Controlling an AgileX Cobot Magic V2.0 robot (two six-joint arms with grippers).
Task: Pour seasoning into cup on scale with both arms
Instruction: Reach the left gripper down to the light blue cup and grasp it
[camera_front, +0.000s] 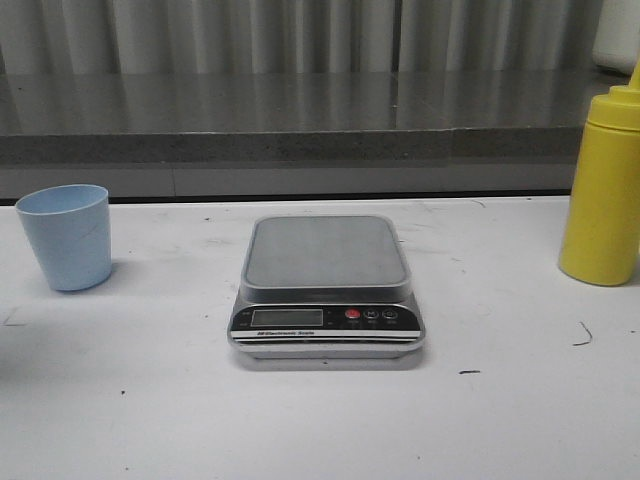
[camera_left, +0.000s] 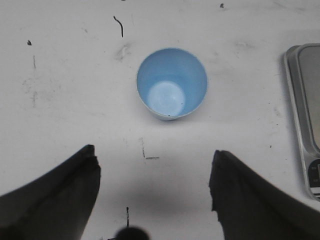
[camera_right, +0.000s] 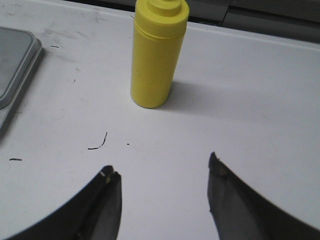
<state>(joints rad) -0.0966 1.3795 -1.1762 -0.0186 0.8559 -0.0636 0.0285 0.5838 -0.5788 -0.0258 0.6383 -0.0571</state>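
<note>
Neither of my arms shows in the front view. Left end effector (camera_left: 154, 185) seen only from its wrist camera: fingers (camera_left: 65, 192) spread wide, nothing between them, held above the surface. Right end effector (camera_right: 164, 197) same story: fingers (camera_right: 235, 200) wide apart, nothing gripped, hovering off the surface. Both dark, tips a bit chipped.

The yellow bottle (camera_right: 156, 55) stands upright on the white table (camera_right: 260, 90). The right gripper (camera_right: 164, 175) is spread wide, empty. The scale (camera_right: 15, 65) shows at one edge.
</note>
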